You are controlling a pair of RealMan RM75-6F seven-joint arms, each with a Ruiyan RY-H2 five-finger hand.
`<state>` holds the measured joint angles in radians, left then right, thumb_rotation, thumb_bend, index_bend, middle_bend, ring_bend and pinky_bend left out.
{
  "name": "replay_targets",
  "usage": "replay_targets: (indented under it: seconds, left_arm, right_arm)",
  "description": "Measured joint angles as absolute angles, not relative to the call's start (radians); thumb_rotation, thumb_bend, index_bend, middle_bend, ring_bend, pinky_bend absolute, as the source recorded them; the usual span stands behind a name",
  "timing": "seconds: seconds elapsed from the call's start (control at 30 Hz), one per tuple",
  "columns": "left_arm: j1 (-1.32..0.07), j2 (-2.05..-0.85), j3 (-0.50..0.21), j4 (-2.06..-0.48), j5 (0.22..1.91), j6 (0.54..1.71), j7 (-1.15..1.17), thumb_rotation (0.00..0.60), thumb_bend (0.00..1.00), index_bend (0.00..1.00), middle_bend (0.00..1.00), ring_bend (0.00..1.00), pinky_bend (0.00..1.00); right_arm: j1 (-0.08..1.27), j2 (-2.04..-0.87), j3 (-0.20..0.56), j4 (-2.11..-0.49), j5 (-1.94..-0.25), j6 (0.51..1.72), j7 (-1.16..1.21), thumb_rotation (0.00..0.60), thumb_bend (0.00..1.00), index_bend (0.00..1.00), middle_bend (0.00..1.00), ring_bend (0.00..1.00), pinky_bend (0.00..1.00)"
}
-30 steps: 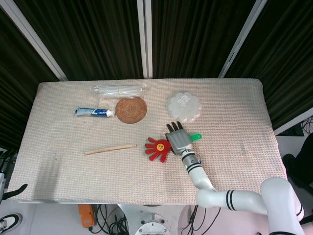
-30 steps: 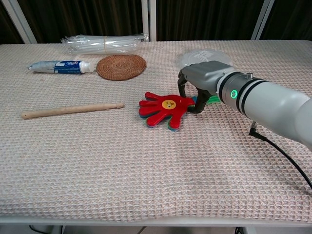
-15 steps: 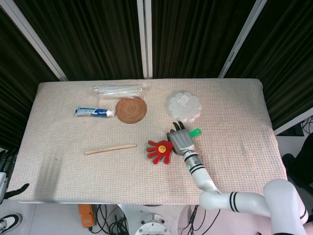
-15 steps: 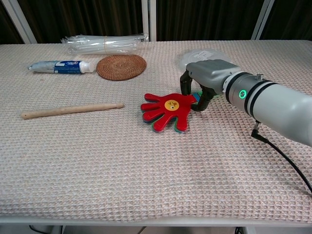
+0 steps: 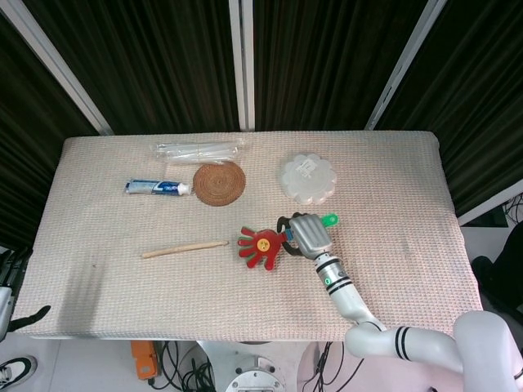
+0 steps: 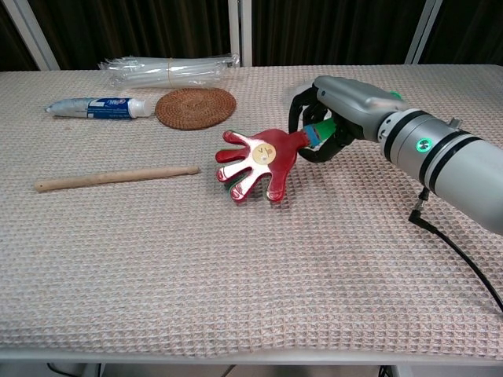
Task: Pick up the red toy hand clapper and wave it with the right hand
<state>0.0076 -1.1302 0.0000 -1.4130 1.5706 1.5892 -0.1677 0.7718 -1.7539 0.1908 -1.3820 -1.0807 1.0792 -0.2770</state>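
The red toy hand clapper (image 5: 260, 247) (image 6: 258, 163) is lifted off the cloth and tilted, its palm with a yellow disc facing up and forward. My right hand (image 5: 309, 233) (image 6: 339, 104) grips its green handle, whose end (image 5: 328, 219) sticks out past the hand. The clapper's red fingers point toward the table's left. My left hand is partly visible at the left edge of the head view.
A wooden stick (image 5: 184, 248) (image 6: 115, 177) lies left of the clapper. Behind it are a woven coaster (image 5: 219, 183) (image 6: 196, 107), a toothpaste tube (image 5: 157, 188) (image 6: 96, 107), a clear plastic bundle (image 5: 199, 149) (image 6: 169, 68) and a white scalloped lid (image 5: 307, 178).
My right hand closed on the clapper's handle and raised it from the cloth. The clapper rose and tilted, and the hand moved slightly right and back.
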Motion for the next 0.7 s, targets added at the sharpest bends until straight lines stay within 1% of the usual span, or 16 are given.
replay_targets:
  seconds: [0.1,0.27,0.4,0.5,0.7]
  left_arm:
    - [0.009,-1.131,0.000,-1.412,1.570,1.591,-0.168,0.600,0.09,0.04,0.03,0.00,0.03]
    - [0.012,-1.133,0.000,-1.407,1.565,1.590,-0.174,0.600,0.09,0.04,0.03,0.00,0.03]
    - [0.013,-1.132,0.000,-1.406,1.564,1.594,-0.175,0.600,0.10,0.04,0.03,0.00,0.03]
    - [0.015,-1.131,0.000,-1.407,1.563,1.595,-0.174,0.600,0.09,0.04,0.03,0.00,0.03]
    - [0.016,-1.129,-0.001,-1.414,1.564,1.598,-0.166,0.600,0.10,0.04,0.03,0.00,0.03]
  right_arm:
    - [0.761,-1.762,0.193,-1.365,-1.102,1.083,-0.238,0.600,0.48,0.94,0.66,0.58,0.82]
    - [0.746,-1.774,0.200,-1.338,-1.138,1.087,-0.166,0.600,0.50,0.94,0.69,0.64,0.87]
    - [0.733,-1.778,0.213,-1.331,-1.157,1.093,-0.099,0.600,0.52,0.96,0.72,0.72,0.93]
    - [0.720,-1.777,0.231,-1.338,-1.160,1.094,-0.027,0.600,0.52,0.98,0.74,0.76,0.96]
    - [0.685,-1.756,0.282,-1.377,-1.151,1.088,0.159,0.600,0.52,0.99,0.76,0.78,0.97]
